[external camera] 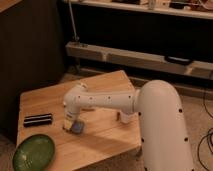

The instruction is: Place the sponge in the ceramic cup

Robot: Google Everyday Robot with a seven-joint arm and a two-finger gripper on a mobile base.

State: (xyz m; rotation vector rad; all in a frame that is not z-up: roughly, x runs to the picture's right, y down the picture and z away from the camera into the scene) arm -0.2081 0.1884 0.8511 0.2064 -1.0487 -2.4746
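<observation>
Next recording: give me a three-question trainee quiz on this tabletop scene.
1. True or false: the sponge is not yet in the cup, which shows only partly behind the arm.
2. What sits in front of the black bar, nearer the camera? A) cup B) green bowl C) sponge
3. Fill in: the gripper, over the left half of the table, is right at the ____.
Key: 1 true; 2 B; 3 sponge.
</observation>
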